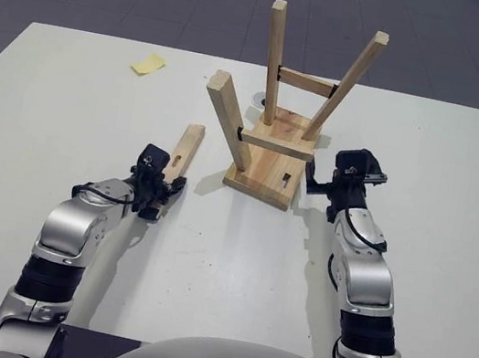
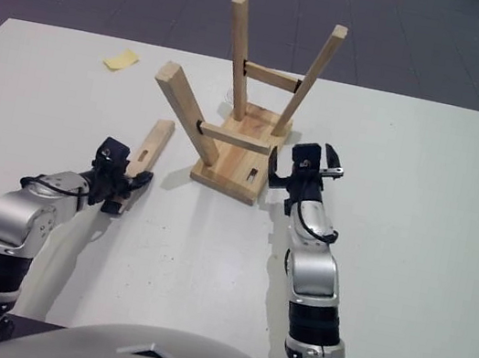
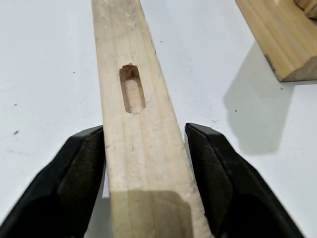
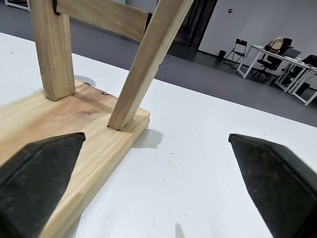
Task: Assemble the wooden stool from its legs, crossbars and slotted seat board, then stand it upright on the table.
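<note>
Worktop (image 1: 443, 233): a white surface, partly hidden at its near edge by the robot's body in the head views.
Seat board (image 1: 264, 172): laid flat near the middle of the worktop, underside up.
Legs: three are seated in the board. One (image 1: 273, 60) is upright at the far left corner, one (image 1: 349, 82) at the far right is leaned outward, and one (image 1: 230, 117) at the near left is tilted towards 10 o'clock.
Crossbars: one (image 1: 306, 82) is fixed between the two far legs; a second (image 1: 276, 144) is run from the near left leg towards the empty near right corner, and its right end is free.
Open slot (image 1: 286, 180): seen at the board's near right corner.
Loose leg (image 1: 183, 155): laid on the worktop at 9 o'clock of the board and apart from it. Its own slot (image 3: 132, 89) is faced upward, and its near end is hidden.
Left tool (image 1: 161, 193): closed narrowly on the loose leg's near end, with its fingers (image 3: 79, 178) set against both sides.
Right tool (image 4: 156, 139): spread wide at 3 o'clock of the board. Contact with the board cannot be told.
Yellow note (image 1: 148, 64): placed at 10 o'clock, well apart.
</note>
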Tool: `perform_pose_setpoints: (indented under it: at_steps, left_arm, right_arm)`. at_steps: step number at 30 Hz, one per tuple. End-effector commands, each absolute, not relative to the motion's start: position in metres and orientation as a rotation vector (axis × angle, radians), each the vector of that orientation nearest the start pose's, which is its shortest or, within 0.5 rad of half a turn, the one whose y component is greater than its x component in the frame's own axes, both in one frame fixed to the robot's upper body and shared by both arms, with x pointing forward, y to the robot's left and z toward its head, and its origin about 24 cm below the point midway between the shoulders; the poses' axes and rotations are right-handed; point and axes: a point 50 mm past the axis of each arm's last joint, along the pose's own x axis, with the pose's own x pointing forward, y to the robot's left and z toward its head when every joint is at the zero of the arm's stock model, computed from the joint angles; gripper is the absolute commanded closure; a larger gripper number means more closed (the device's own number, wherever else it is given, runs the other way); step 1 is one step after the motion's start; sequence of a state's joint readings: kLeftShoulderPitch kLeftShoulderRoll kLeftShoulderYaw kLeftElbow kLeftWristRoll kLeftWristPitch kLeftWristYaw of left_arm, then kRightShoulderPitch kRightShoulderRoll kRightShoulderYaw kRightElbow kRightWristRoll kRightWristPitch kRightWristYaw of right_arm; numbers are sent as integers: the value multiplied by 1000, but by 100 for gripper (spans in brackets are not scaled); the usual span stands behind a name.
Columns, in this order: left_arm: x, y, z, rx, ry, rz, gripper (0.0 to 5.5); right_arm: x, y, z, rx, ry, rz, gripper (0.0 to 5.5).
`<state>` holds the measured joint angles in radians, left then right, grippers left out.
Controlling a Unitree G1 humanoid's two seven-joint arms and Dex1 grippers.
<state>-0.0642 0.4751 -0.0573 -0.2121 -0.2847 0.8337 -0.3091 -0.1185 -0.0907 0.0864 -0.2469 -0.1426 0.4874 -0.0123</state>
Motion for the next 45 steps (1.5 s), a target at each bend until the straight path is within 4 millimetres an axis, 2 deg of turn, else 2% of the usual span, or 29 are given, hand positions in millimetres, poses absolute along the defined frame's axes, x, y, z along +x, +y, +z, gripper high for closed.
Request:
perform_pose_setpoints:
  at_steps: [1, 4, 6, 9, 10, 12, 13, 16, 19, 21, 24, 26, 29, 35, 43, 45]
  left_arm:
    - [202, 239, -18, 194, 959, -223, 334]
    - [218, 239, -7, 194, 818, -199, 346]
    - [236, 237, 10, 159, 663, -177, 346]
    - [262, 243, 51, 87, 384, -111, 346]
    - [271, 246, 71, 72, 266, -80, 346]
    - [283, 252, 113, 45, 30, -37, 346]
    - [288, 250, 141, 29, -114, -45, 346]
    - [287, 229, 214, 23, -449, -171, 346]
    - [286, 208, 245, 95, -579, -297, 346]
    - [289, 197, 254, 114, -621, -359, 346]
    - [293, 175, 264, 133, -665, -464, 346]
    - [297, 164, 264, 152, -668, -520, 346]
    - [303, 149, 261, 188, -654, -617, 346]
    - [304, 130, 254, 256, -632, -768, 346]
    - [297, 123, 243, 257, -603, -817, 346]
    - [296, 122, 241, 243, -595, -825, 346]
  right_arm:
    - [276, -145, 104, -225, 22, -11, 10]
    - [278, -151, 108, -228, 3, -35, 10]
    - [280, -157, 110, -226, -4, -61, 10]
    - [284, -167, 117, -208, -27, -92, 10]
    - [286, -171, 124, -197, -55, -99, 10]
    - [289, -175, 144, -120, -124, -103, 10]
    - [291, -177, 159, -52, -177, -100, 10]
    - [293, -169, 211, 228, -366, 26, 10]
    - [288, -153, 257, 520, -535, 270, 10]
    - [286, -142, 278, 627, -588, 426, 10]
    - [286, -117, 297, 680, -575, 651, 10]
    - [289, -100, 301, 691, -507, 776, 10]
    - [291, -87, 307, 774, -466, 892, 10]
    - [297, -75, 313, 809, -435, 945, 10]
    - [304, -69, 309, 863, -379, 937, 10]
    - [306, -69, 307, 880, -362, 921, 39]
